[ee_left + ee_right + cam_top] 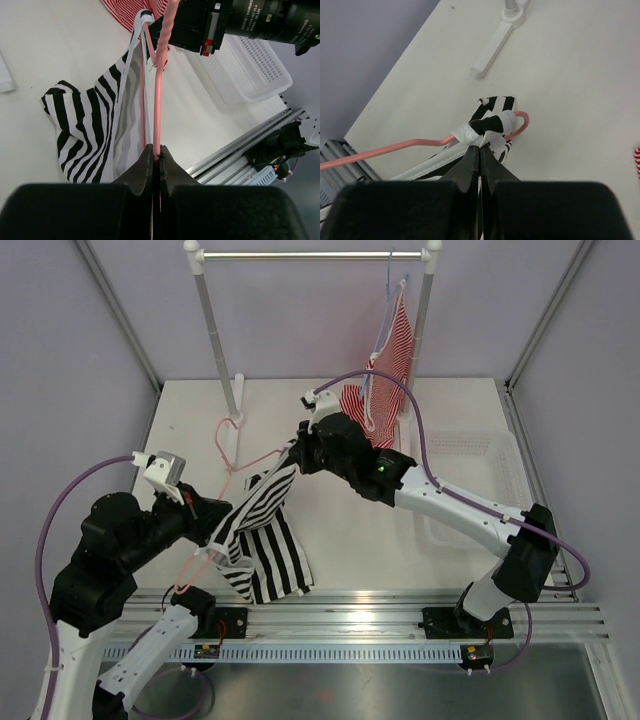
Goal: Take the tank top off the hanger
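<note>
**Status: step 1 of removal in hand; garment not yet off.**

1. Left hand (156, 152): fingers together, clamped on the pink wire of the hanger (158, 90). The wire runs straight ahead of this hand toward the right hand.
2. Tank top (265, 540): hangs between the 2 hands, threaded on the hanger. Its lower part lies on the desk (340, 530), below and to the right of the left hand.
3. Right hand (480, 150): fingers together, pinching the strap (490, 125) where it wraps the bend of the hanger, directly ahead of the fingertips.

**Done:** both holds appear set, 1 on wire, 1 on fabric.
**Left:** slip the strap off the bend, then free the other side.

**View notes:**
- Left wrist: the only view that shows the clamp on the wire.
- Right wrist: the only view that shows the strap bunched at the bend.
- Top: shows both arms and the draped fabric, but neither grip in detail.
</note>
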